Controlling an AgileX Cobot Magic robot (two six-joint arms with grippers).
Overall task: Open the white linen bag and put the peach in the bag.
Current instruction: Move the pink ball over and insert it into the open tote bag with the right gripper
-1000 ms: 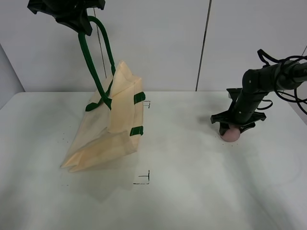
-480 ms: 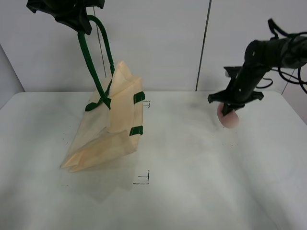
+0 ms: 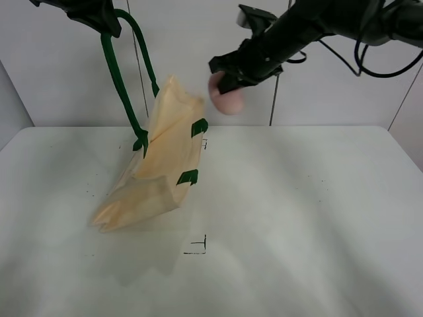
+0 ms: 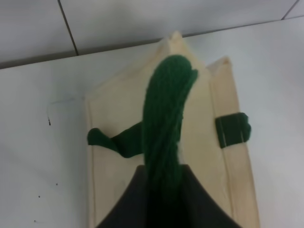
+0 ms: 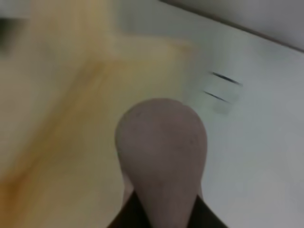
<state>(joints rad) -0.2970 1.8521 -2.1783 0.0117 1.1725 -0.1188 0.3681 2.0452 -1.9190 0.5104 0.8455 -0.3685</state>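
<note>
1. Read as a clock face, the high view shows the white table (image 3: 310,224) meeting the back wall along 12 o'clock. From 1 through 6 o'clock its top lies bare.
2. A small black corner mark (image 3: 197,248) sits at about 6 o'clock, apart from the bag's lower edge.
3. The white linen bag (image 3: 162,165) stands tilted at 9 to 10 o'clock. Its lower corner rests on the table and its upper corner points to 12.
4. The left gripper (image 3: 109,23), high at 11 o'clock, is clamped on the green strap handle (image 3: 122,79), which runs taut down to the bag. The left wrist view shows that handle (image 4: 166,109) passing between the dark fingers.
5. Two green tabs (image 3: 198,127) mark the bag's 3 o'clock edge. A second green strap (image 4: 110,141) lies slack against the cloth.
6. From above, the bag (image 4: 114,161) looks flat, its sides close together, but its inside shows in the right wrist view.
7. The right gripper (image 3: 228,82) is clamped around the peach (image 3: 226,98), which is off the table. In the high view it appears at 12 o'clock and near the bag's upper corner, at about 3 o'clock from it.
8. In the right wrist view the peach (image 5: 161,142) sticks out past the fingertips, with blurred cream cloth (image 5: 66,118) behind it.
</note>
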